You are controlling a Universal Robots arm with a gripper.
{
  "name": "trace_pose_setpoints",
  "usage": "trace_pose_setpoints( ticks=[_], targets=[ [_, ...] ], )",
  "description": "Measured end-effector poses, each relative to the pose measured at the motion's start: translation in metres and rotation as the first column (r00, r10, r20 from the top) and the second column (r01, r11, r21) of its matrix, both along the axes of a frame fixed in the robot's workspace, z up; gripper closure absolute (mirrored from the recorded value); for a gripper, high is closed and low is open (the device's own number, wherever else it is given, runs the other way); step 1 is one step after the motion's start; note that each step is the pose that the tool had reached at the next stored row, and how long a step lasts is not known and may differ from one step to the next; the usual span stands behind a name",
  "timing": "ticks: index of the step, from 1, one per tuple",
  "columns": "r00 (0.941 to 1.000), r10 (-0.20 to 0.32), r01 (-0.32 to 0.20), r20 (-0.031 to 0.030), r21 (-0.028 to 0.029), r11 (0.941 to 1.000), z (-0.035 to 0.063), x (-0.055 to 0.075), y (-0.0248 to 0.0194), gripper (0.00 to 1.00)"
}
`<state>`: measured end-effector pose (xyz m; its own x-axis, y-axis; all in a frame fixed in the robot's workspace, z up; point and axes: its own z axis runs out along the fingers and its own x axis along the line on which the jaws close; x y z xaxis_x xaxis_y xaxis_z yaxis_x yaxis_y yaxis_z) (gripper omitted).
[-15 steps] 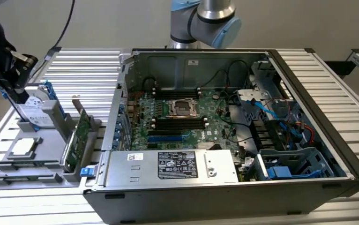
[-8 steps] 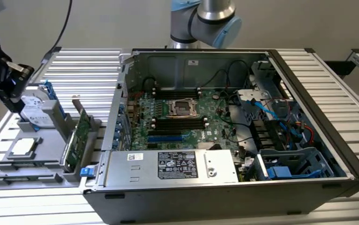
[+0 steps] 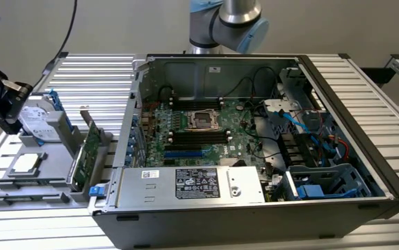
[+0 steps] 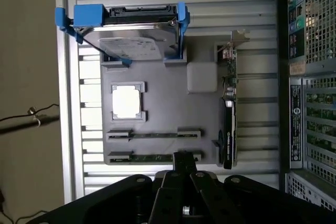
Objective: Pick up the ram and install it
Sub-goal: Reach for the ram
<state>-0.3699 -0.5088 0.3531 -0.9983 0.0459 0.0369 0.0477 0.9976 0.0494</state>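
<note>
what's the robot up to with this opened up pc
A robot arm is working at a grey parts tray beside an open computer case. Its jaws are shut and hang over a ram stick that lies in its slot on the tray, not picked up yet. A hard drive, a processor and an expansion card sit on the same tray.

My bench bg:
Plain grey wall (image 3: pixel 116 26) behind, slatted alu table (image 3: pixel 366 78), even soft light; black cable (image 3: pixel 64 36) hangs at exterior view's left; tan floor (image 4: pixel 26 51) past table edge.
</note>
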Motion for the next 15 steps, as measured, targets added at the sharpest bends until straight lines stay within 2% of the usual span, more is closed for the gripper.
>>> trace_pose_setpoints(
  ticks=[7, 12, 15],
  targets=[
    [0.9999, 0.010, -0.010, -0.0096, 0.0001, 1.0000, -0.0090, -0.007, -0.0078, 0.89],
    [0.9997, 0.021, -0.021, -0.0105, 0.0026, 0.9998, -0.0134, -0.012, -0.0155, 0.89],
    [0.9994, 0.034, -0.034, -0.0103, 0.0043, 0.9994, -0.0152, -0.016, -0.0184, 0.89]
  ],
)
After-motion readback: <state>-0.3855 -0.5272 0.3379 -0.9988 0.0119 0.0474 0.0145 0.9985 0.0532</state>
